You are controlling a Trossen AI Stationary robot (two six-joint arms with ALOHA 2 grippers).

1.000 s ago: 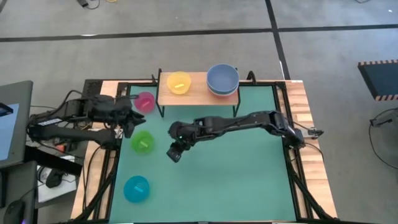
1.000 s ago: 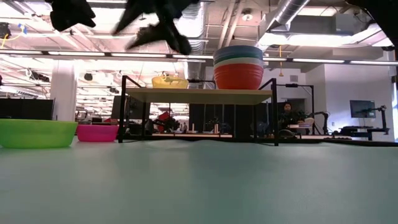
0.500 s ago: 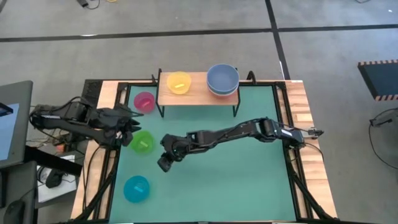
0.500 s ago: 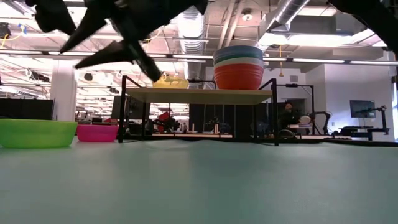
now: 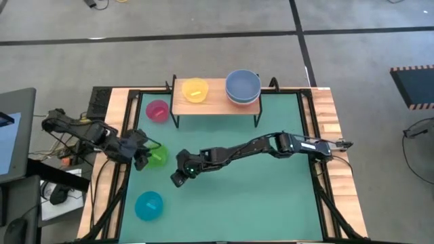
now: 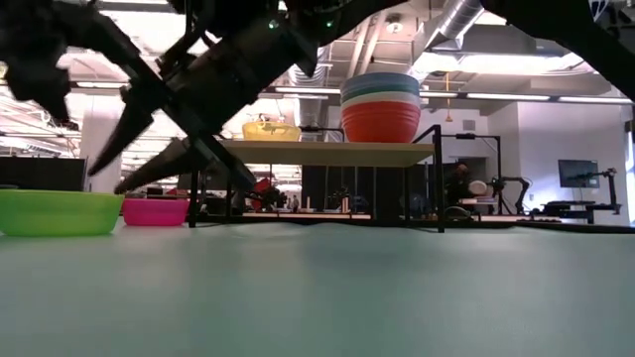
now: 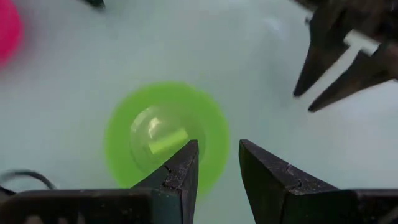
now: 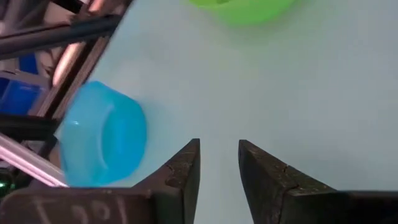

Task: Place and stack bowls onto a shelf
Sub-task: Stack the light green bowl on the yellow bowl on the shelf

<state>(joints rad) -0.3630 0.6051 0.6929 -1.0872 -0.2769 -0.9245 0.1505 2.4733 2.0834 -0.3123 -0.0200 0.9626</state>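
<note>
Hovering open, left gripper [image 5: 144, 157] overhangs green bowl [image 5: 158, 156].

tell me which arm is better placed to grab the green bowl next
Left. The left end effector hangs right over the green bowl, fingers open at its rim in the left wrist view. The right end effector sits off the bowl, facing the cyan bowl.
</note>
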